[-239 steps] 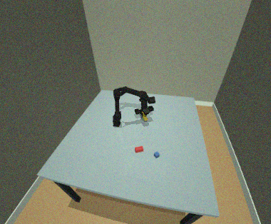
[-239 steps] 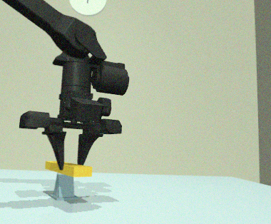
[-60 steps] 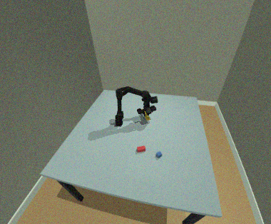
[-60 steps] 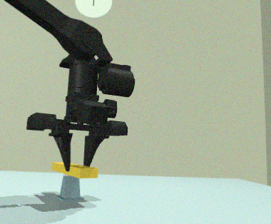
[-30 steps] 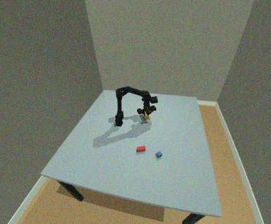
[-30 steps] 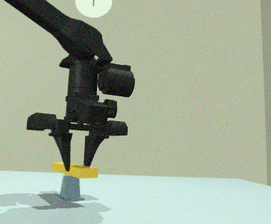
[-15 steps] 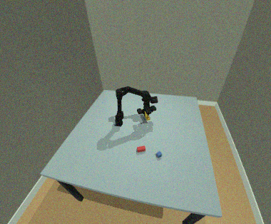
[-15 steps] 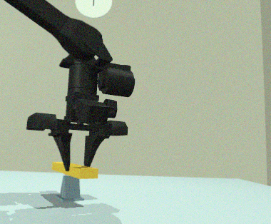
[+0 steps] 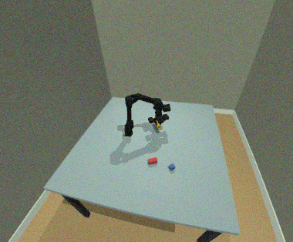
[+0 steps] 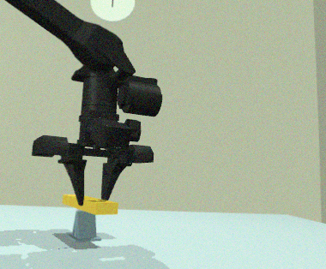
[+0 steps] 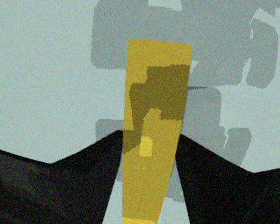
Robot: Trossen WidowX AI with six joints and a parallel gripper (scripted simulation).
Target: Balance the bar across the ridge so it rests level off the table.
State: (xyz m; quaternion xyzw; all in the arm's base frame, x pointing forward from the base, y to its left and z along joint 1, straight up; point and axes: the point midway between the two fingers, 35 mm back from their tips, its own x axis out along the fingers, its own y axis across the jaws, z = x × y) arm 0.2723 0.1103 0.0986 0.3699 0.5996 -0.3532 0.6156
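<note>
A yellow bar point(image 9: 159, 126) point(image 10: 109, 208) point(image 11: 158, 54) lies crosswise over the top of the grey ridge point(image 10: 85, 224), clear of the table. It looks about level in the exterior view. I cannot tell exactly where along the bar the ridge supports it. My gripper point(image 10: 93, 202) point(image 11: 149, 139) points down with its fingers slightly parted around the bar's middle, one tip close beside each long side. The fingers look just loose of the bar, though any gap is very thin. The ridge is hidden under the bar in the wrist view.
A red block point(image 9: 153, 161) and a small blue block point(image 9: 172, 166) lie on the table point(image 9: 193, 193), nearer its front edge than the ridge. The arm's shadow falls around the ridge.
</note>
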